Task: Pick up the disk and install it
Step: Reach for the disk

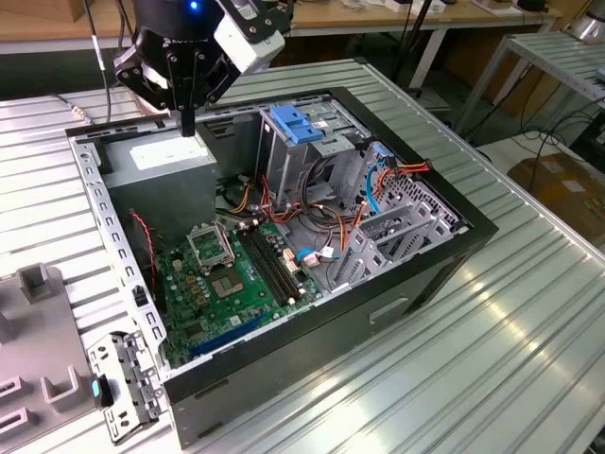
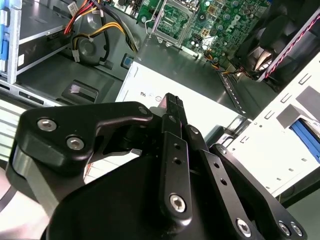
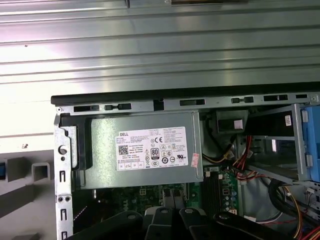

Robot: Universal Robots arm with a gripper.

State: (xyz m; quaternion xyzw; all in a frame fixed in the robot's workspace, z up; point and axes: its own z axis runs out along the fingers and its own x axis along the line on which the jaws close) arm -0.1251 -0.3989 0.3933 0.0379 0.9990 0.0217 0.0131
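Observation:
The disk (image 1: pixel 99 390) isn't seen at the exterior view's lower left, where a metal bracket (image 1: pixel 128 378) with a small black and teal latch lies outside the case. Its blue rail (image 2: pixel 304 134) shows through the case frame in the second wrist view. My gripper (image 1: pixel 187 123) hangs over the back left corner of the open computer case (image 1: pixel 416 274), just above the grey power supply (image 1: pixel 161 156). The black fingers (image 2: pixel 172 107) are pressed together with nothing between them, far from the disk.
A light-blue latch plate (image 1: pixel 298 123) tops the drive cage at the back of the case. The green motherboard (image 1: pixel 232 284) and loose red, yellow and blue cables (image 1: pixel 373 184) fill the floor. A grey fixture (image 1: pixel 38 369) lies on the ribbed metal table (image 1: pixel 492 378).

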